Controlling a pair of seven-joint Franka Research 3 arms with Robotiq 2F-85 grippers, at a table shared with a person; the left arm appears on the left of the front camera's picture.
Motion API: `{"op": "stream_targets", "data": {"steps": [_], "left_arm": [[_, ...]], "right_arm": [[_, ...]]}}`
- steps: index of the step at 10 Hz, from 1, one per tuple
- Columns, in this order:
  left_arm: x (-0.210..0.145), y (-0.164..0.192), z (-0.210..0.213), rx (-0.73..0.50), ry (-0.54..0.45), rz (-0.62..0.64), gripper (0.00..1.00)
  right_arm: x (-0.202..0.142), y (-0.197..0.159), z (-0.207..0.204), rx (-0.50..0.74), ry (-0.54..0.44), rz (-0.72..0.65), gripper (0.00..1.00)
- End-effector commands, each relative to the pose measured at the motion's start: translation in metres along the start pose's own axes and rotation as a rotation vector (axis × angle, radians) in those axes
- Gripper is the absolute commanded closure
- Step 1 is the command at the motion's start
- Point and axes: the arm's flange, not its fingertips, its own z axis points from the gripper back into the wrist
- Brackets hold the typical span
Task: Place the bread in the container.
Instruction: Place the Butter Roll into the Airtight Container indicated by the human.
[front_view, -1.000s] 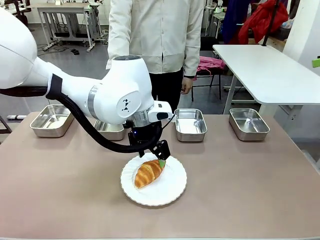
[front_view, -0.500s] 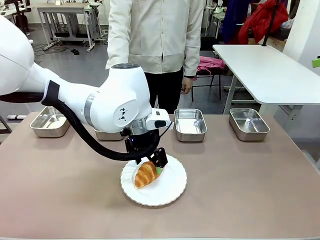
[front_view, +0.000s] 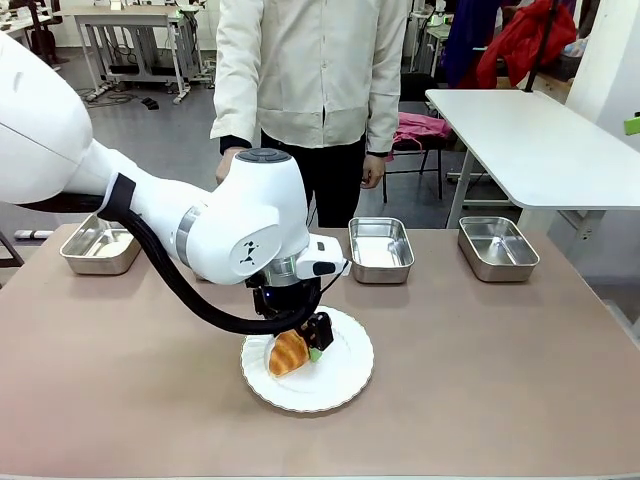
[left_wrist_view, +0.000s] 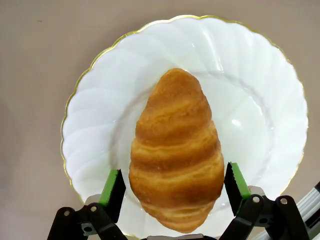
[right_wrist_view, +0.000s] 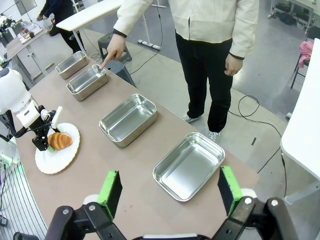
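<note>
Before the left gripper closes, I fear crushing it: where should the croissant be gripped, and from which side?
Probably across the croissant's broad middle, from above: it lies flat on the white plate, and the left gripper's open pads flank its widest part.

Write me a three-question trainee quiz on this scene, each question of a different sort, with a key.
1. True or false: the left gripper has already closed on the croissant.
2. Pick one. The croissant lies on: A a napkin; B a white plate; C a wooden board.
3. Short answer: how many steel trays are lined up in a row?

Key: 1 false, its jaws stand open with a green pad on each side of the croissant. 2 B. 3 four.
</note>
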Motion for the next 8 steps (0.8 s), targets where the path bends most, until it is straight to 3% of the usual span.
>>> {"op": "stream_targets", "data": {"steps": [1, 2, 3, 4, 5, 6, 7, 8], "left_arm": [[0.0054, -0.0034, -0.0083, 0.008, -0.013, 0.001, 0.0], [0.0061, -0.0035, -0.0098, 0.012, -0.011, -0.003, 0.0], [0.0058, -0.0042, -0.0091, 0.015, -0.004, 0.004, 0.19], [0.0052, -0.0042, -0.0057, 0.027, -0.003, 0.013, 0.2], [0.0043, -0.0044, -0.0047, 0.031, -0.005, 0.018, 0.39], [0.0041, -0.0041, -0.0019, 0.037, -0.006, 0.023, 0.25], [0.0047, -0.004, 0.0002, 0.053, -0.017, 0.033, 0.58], [0.0053, -0.0031, -0.0029, 0.039, -0.001, 0.014, 0.44]], "right_arm": [[0.0013, 0.0007, 0.0007, 0.005, -0.008, 0.004, 0.0], [0.0013, 0.0007, 0.0007, 0.005, -0.008, 0.004, 0.0], [0.0013, 0.0007, 0.0007, 0.005, -0.008, 0.004, 0.0], [0.0013, 0.0007, 0.0007, 0.005, -0.008, 0.004, 0.0], [0.0013, 0.0007, 0.0007, 0.005, -0.008, 0.004, 0.0], [0.0013, 0.0007, 0.0007, 0.005, -0.008, 0.004, 0.0], [0.0013, 0.0007, 0.0007, 0.005, -0.008, 0.004, 0.0], [0.0013, 0.0007, 0.0007, 0.005, -0.008, 0.004, 0.0]]}}
